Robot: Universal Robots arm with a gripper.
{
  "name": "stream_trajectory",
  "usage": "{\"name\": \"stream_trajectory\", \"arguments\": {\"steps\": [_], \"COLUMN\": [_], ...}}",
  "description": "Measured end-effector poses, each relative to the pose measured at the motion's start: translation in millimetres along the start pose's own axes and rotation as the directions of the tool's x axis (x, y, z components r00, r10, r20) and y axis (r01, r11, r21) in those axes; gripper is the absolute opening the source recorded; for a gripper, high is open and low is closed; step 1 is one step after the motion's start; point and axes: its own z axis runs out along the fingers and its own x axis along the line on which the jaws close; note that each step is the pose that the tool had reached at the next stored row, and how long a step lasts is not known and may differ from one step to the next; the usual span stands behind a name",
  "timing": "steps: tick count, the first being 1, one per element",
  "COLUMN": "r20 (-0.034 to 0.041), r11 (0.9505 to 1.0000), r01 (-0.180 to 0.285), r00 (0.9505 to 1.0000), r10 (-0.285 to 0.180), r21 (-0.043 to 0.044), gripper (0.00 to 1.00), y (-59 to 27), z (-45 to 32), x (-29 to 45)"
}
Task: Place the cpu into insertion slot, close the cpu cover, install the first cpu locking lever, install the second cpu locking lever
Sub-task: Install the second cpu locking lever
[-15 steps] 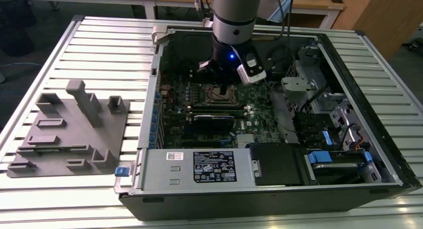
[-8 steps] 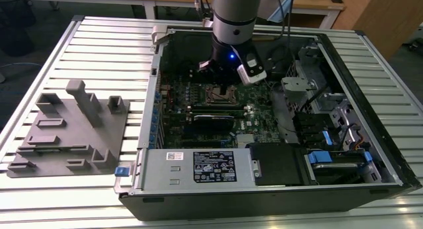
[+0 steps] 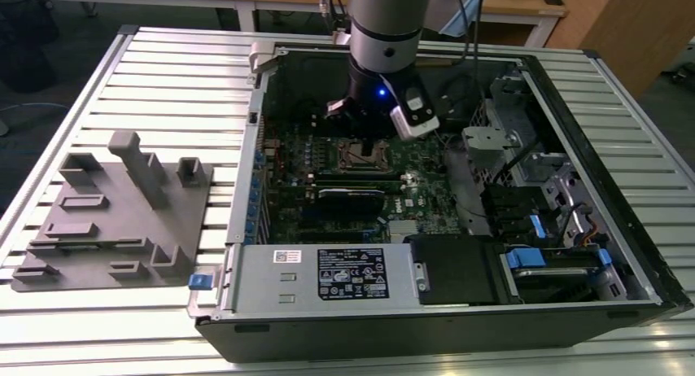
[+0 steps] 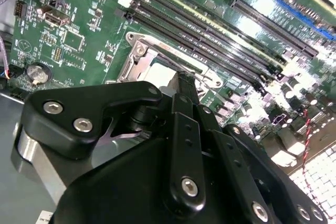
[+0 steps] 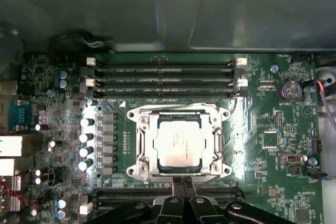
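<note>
The cpu (image 5: 178,142), a flat silver-grey square, lies in the insertion slot (image 5: 132,168) on the green board. The cpu cover (image 5: 145,141), a thin silver frame, lies flat around it with the chip showing through its window. A thin metal lever rod (image 5: 173,107) runs along the socket edge nearest the memory slots. My gripper (image 5: 181,180) sits at the same edge of the socket, its two black fingers (image 5: 176,183) pressed close together with nothing between them. In the exterior view my gripper (image 3: 369,137) hangs just above the socket (image 3: 365,158). The second wrist view shows the fingertips (image 4: 181,81) down at the socket frame (image 4: 137,51).
The board lies inside an open black computer case (image 3: 608,303) on a slatted metal table (image 3: 174,75). Long black memory slots (image 5: 163,77) flank the socket. Capacitors (image 5: 86,140) stand beside it. A grey fixture plate (image 3: 120,221) lies at the exterior view's left. Drive bays and cables (image 3: 543,254) fill the case's right.
</note>
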Motion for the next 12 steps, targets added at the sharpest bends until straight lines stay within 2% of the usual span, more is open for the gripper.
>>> {"name": "stream_trajectory", "arguments": {"steps": [7, 12], "r20": [0.0002, 0.0055], "r11": [1.0, 1.0], "r01": [0.0, 0.0], "r00": [1.0, 1.0], "r10": [0.0, 0.0], "r21": [-0.0005, -0.0006], "gripper": [0.11, 0.11], "y": [-8.6, -9.5], "z": [-0.6, 0.2], "x": [0.1, 7.7]}}
